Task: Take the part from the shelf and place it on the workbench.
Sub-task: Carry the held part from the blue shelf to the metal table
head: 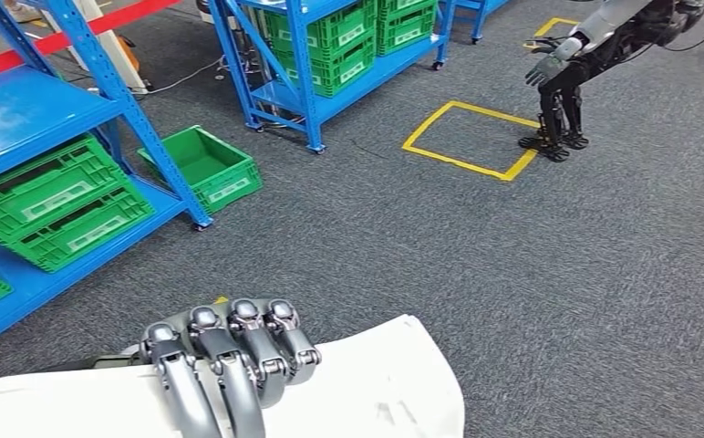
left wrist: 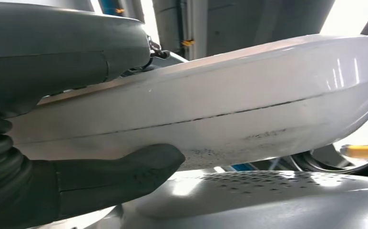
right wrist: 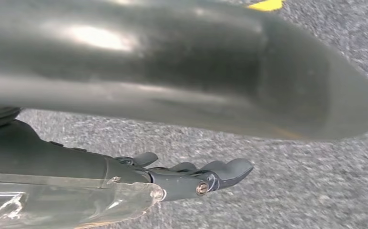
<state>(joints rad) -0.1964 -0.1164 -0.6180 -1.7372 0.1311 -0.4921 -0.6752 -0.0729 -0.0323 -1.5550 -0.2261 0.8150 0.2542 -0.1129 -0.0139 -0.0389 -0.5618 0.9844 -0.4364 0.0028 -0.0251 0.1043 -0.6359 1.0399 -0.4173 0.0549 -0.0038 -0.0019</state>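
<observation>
The part (head: 376, 392) is a broad white curved panel at the bottom of the head view. My left hand (head: 230, 365) grips its far edge, with the silver fingers curled over the top. In the left wrist view the white part (left wrist: 249, 114) sits clamped between the thumb below and the rest of my left hand (left wrist: 67, 57) above. My right hand (right wrist: 125, 167) hangs over grey carpet. Its fingers (right wrist: 220, 171) are stretched out apart from the thumb, with nothing between them.
Blue shelves (head: 66, 128) with green crates (head: 47, 201) stand at the left, and a loose green crate (head: 204, 167) lies on the floor. More blue racking (head: 330, 55) stands behind. A yellow taped square (head: 471, 139) marks the carpet. Another robot (head: 572, 73) stands at the far right.
</observation>
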